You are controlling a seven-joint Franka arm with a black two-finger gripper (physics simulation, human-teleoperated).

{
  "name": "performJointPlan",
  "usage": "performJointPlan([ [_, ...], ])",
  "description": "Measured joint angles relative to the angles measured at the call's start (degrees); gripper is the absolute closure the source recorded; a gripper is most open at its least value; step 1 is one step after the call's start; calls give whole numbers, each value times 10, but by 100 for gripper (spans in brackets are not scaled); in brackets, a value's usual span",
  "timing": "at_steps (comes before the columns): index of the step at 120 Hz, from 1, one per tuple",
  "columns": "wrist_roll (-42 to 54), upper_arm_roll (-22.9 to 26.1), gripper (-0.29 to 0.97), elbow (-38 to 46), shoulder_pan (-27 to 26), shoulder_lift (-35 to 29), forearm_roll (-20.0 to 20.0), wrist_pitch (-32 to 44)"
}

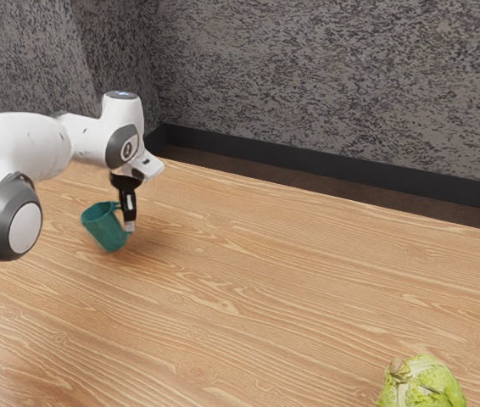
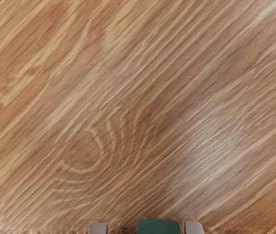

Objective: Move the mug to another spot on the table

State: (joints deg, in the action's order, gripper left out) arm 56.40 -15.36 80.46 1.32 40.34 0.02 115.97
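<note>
tool (image 1: 128,222) grips tilted mug (image 1: 103,225) | cabbage (image 1: 422,383) well apart (exterior view's right)

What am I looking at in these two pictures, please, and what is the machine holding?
It is a simulated white robot arm at a wooden table. One picture comes from a camera beside the arm; the other from a camera on its hand, looking down at the wood. Its black end effector, a two-finger clamp, grips a teal mug, which is tilted. A green leafy vegetable lies far off, toward the exterior view's right.
</note>
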Motion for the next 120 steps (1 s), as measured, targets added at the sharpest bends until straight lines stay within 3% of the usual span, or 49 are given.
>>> performJointPlan([
  [45, -57, -1, 71, -13, -75, -1, 114, -137],
  [88, -112, 3, 78, -15, -133, 3, 127, -169],
  [120, -144, 20, 79, -19, -142, 14, 127, -173],
])
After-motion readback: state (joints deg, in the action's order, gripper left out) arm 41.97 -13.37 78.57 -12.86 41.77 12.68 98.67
